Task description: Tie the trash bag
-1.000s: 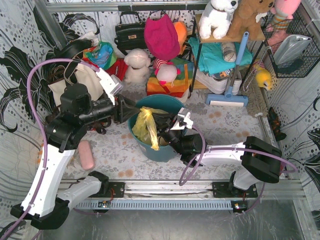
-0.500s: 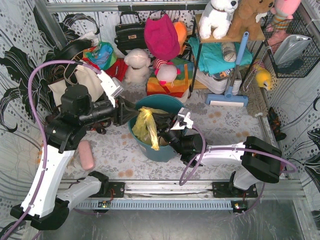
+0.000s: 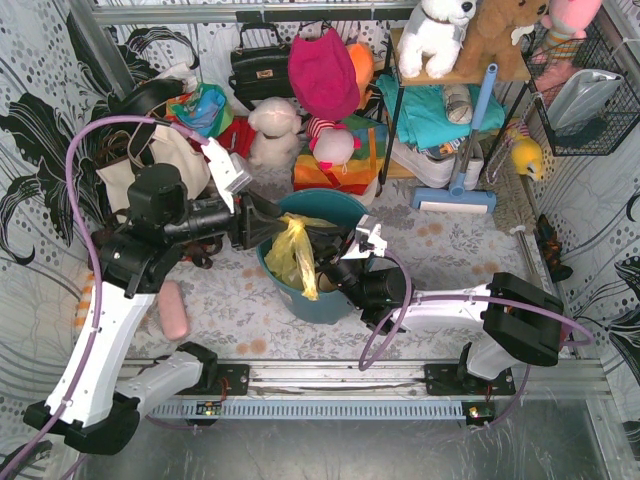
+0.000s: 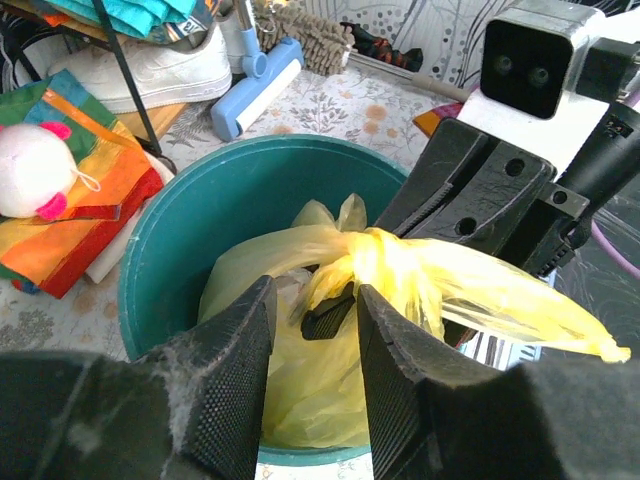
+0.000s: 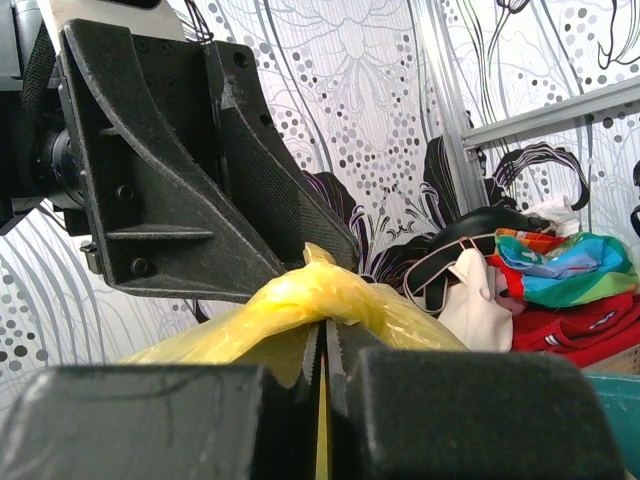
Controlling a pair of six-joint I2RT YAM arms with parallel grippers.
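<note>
at the middle of the bench, inside a round teal plastic bin [image 3: 325,305], sits the thin translucent yellow-green plastic trash bag [image 3: 290,258], its top gathered into a twisted neck above the rim. the right gripper [image 5: 325,362] is pressed together, pinching that neck. the left gripper [image 4: 315,315] stands spread just beside the neck; whether its fingers [image 4: 235,350] touch the plastic i cannot tell.

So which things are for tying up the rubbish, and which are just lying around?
For the job:
trash bag
teal bin it sits in

Just lying around:
blue brush
black handbag
white teddy
white shoe
cream tote bag
</note>
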